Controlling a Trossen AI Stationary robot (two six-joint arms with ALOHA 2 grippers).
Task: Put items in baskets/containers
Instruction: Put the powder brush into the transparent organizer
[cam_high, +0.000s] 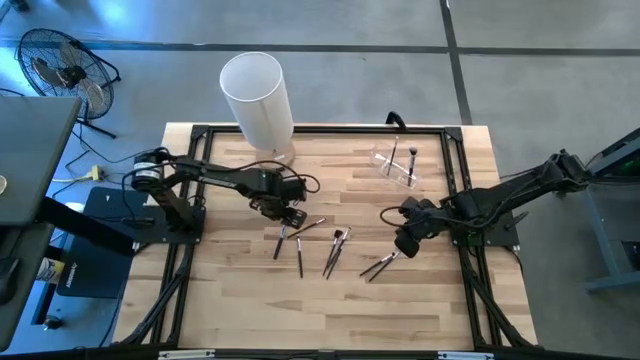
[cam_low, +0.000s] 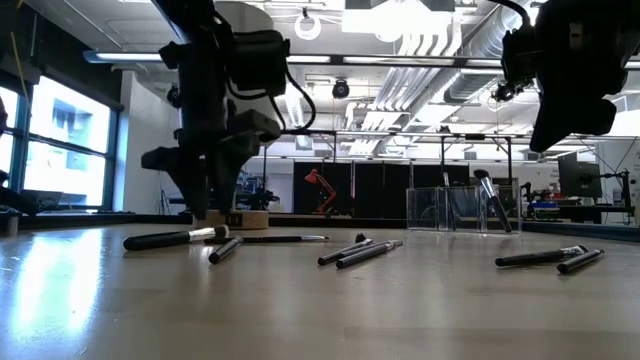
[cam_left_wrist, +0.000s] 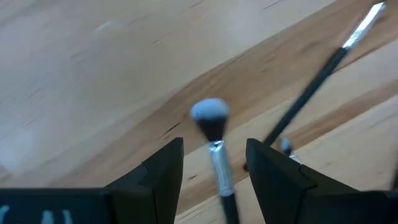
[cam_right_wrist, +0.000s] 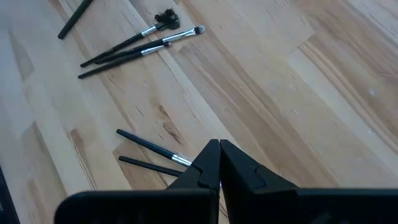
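The left gripper (cam_high: 291, 214) hangs over the middle of the tabletop (cam_high: 240, 300), jaws released, straddling a fluffy-tipped brush (cam_left_wrist: 214, 146) that lies lengthwise between its fingers (cam_left_wrist: 158, 171); only the left wrist view shows this. The right gripper (cam_right_wrist: 217, 163), clenched on nothing, hovers by two brushes (cam_high: 381, 264) lying diagonally just right of centre. Two brushes lean in the clear holder (cam_high: 396, 165) at the far edge, beside the white cylinder (cam_high: 257, 97). No writing is readable.

Two dark jointed arms, looping black cables, angular matte black fingers (cam_left_wrist: 158, 171)
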